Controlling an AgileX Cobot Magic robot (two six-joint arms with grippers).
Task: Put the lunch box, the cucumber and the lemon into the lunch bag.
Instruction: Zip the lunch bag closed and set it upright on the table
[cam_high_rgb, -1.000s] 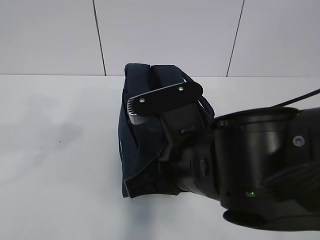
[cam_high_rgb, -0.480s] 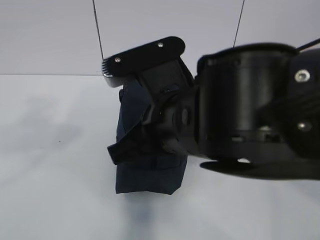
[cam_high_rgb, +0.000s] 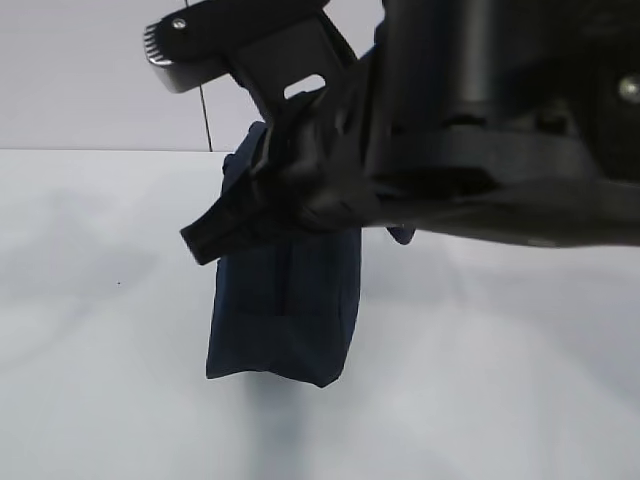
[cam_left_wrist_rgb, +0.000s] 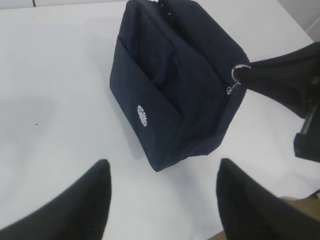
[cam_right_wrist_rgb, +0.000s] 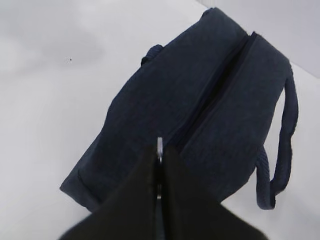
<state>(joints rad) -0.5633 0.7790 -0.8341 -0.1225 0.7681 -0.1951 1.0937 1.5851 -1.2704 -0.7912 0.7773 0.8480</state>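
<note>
The lunch bag (cam_high_rgb: 285, 310) is a dark navy fabric box on the white table, tipped up at one end. It also shows in the left wrist view (cam_left_wrist_rgb: 175, 85) and the right wrist view (cam_right_wrist_rgb: 200, 105). My right gripper (cam_right_wrist_rgb: 160, 150) is shut on the bag's silver ring pull (cam_left_wrist_rgb: 240, 71), reaching in from the right (cam_left_wrist_rgb: 272, 75). A zipper seam (cam_right_wrist_rgb: 220, 80) runs along the bag's top. My left gripper (cam_left_wrist_rgb: 162, 167) hangs open over the table just short of the bag's near corner. The lunch box, the cucumber and the lemon are out of view.
The right arm (cam_high_rgb: 480, 120) fills the upper right of the exterior view and hides the bag's top. A loop handle (cam_right_wrist_rgb: 287, 130) hangs off the bag's side. The table's edge (cam_left_wrist_rgb: 300, 200) lies close at the lower right of the left wrist view.
My right arm has risen and swung left across the exterior view, still holding the ring pull. The bag has been pulled up and turned with it. The left gripper stays open.
</note>
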